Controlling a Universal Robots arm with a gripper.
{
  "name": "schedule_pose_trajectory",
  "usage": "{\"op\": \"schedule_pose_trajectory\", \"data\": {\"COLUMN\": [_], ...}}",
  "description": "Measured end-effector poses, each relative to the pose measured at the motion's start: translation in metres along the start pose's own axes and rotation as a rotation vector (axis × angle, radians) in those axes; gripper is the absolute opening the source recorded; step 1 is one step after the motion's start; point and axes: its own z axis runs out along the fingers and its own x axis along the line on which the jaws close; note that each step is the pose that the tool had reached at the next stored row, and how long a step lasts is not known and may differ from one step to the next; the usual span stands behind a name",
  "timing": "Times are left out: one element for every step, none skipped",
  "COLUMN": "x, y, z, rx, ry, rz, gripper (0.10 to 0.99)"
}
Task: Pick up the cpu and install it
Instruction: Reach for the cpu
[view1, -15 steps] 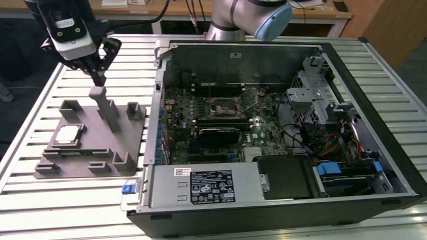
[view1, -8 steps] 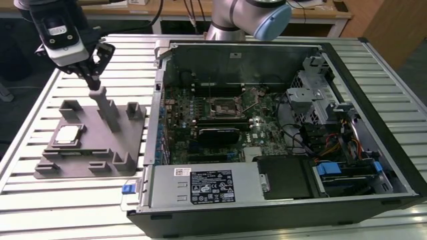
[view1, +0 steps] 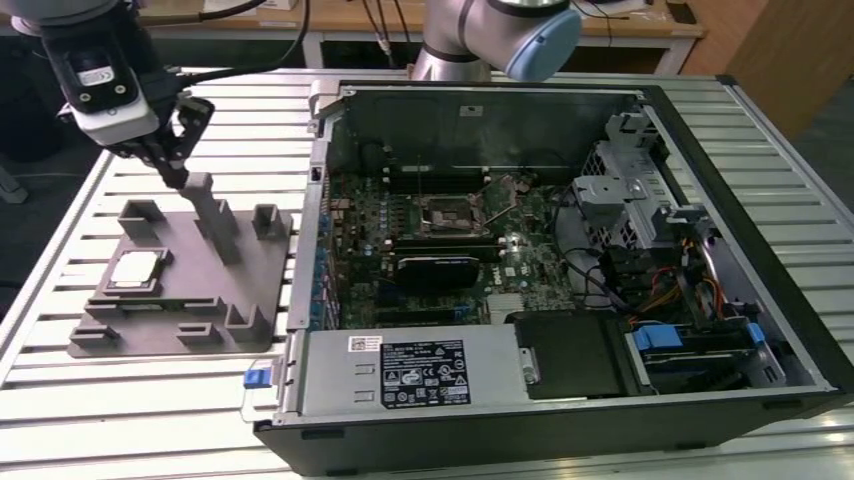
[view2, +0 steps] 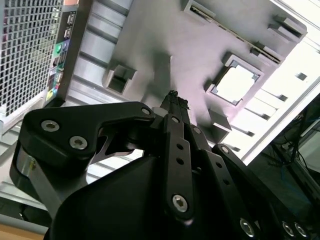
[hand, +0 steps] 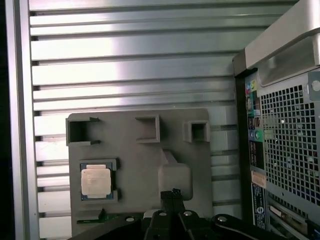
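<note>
One gripper (view1: 174, 178), fingers pressed together and gripping nothing, is hovering over the grey tray (view1: 200, 310), close beside its tall upright block (view1: 214, 215). The cpu (view1: 138, 270) is lying in its tray pocket, well apart from the open computer case (view1: 534, 440). Judging from here, the arm would be risking a strike on the block, or a chip knocked askew, by descending shut or off-line.
</note>
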Motion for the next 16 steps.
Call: {"op": "schedule_pose_trajectory", "data": {"x": [0.0028, 0.0057, 0.0088, 0.0117, 0.0149, 0.0179, 0.0212, 0.0241, 0.0270, 0.0298, 0.0326, 0.0353, 0.0378, 0.0402, 0.0426, 0.0450], "y": [-0.0002, -0.0005, -0.0007, -0.0010, -0.0013, -0.0015, -0.0018, -0.0020, -0.0023, -0.0026, -0.0028, -0.0031, -0.0033, -0.0035, -0.0037, -0.0040], "z": [0.0009, 0.0017, 0.0025, 0.0032, 0.0040, 0.0048, 0.0057, 0.0066, 0.0076, 0.0087, 0.0099, 0.0112, 0.0125, 0.0137, 0.0151, 0.0165], "rx": [0.000, 0.000, 0.000, 0.000, 0.000, 0.000, 0.000, 0.000, 0.000, 0.000, 0.000, 0.000, 0.000, 0.000, 0.000, 0.000], "ry": [0.0000, -0.0001, 0.0000, 0.0000, 0.0000, -0.0001, -0.0001, 0.0000, 0.0001, 0.0000, 0.0000, 0.0000, -0.0001, 0.0001, 0.0001, 0.0000], "rz": [0.000, 0.000, 0.000, 0.000, 0.000, 0.000, 0.000, 0.000, 0.000, 0.000, 0.000, 0.000, 0.000, 0.000, 0.000, 0.000], "gripper": [0.106, 0.106, 0.106, 0.106, 0.106, 0.106, 0.106, 0.106, 0.106, 0.106, 0.106, 0.106, 0.106, 0.106, 0.106, 0.106]}}
